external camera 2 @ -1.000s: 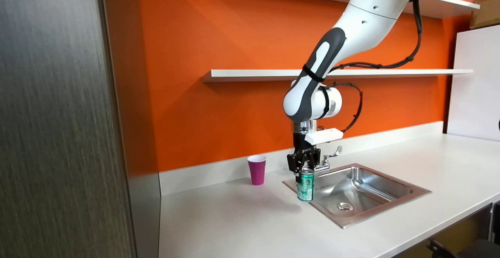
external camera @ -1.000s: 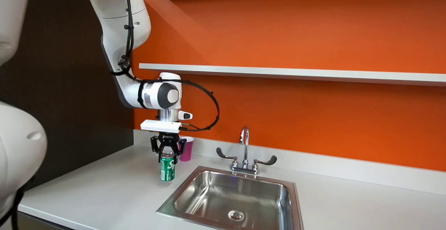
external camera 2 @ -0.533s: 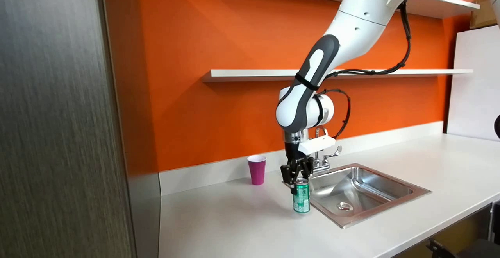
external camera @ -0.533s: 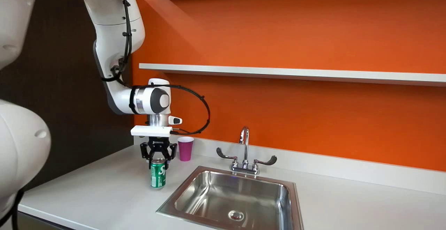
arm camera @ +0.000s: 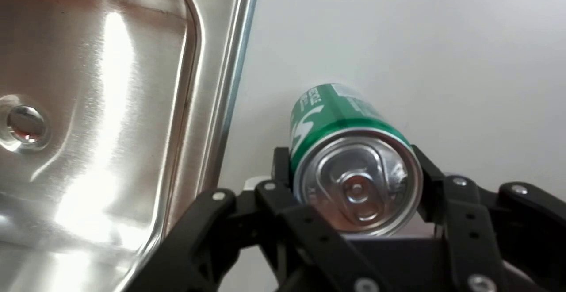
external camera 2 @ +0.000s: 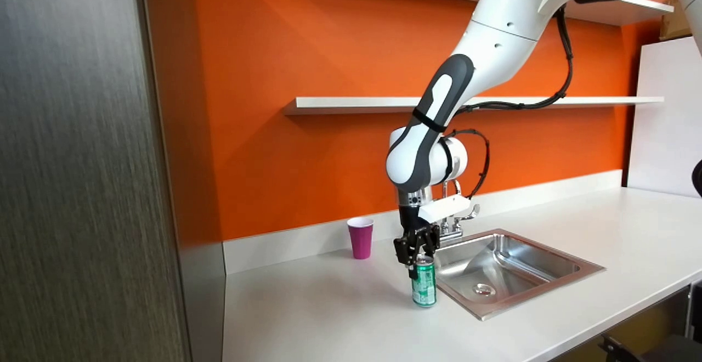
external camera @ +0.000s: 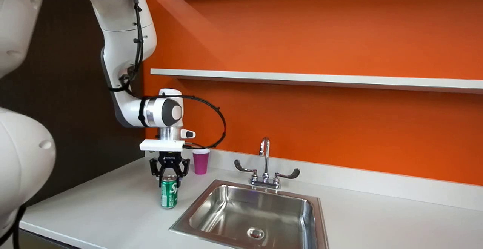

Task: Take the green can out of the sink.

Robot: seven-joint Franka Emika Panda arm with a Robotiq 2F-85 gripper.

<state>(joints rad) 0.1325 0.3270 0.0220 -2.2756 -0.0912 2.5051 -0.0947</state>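
Stainless steel fills the left of my wrist view: the rectangular sink [arm camera: 219, 40], a round drain [arm camera: 26, 124] in its floor. Outside its rim, right of centre, is the silver-topped green cylindrical drink can [arm camera: 331, 106]; my black gripper [arm camera: 353, 163] pinches it from both sides.

In an exterior view a magenta cup [external camera: 201, 162] with a white rim stands right of the gripper, further back. Against half a second ago, can and gripper sit lower and slightly left. The white arm [external camera: 130, 34] reaches in from the upper left, gripper pointing straight down.

In an exterior view, on the white countertop [external camera 2: 307, 307], the cup shows a pale inside and hasn't moved. The can is upright, just beside the sink's left edge; I can't tell whether its base touches the countertop. The arm slants down from the upper right.
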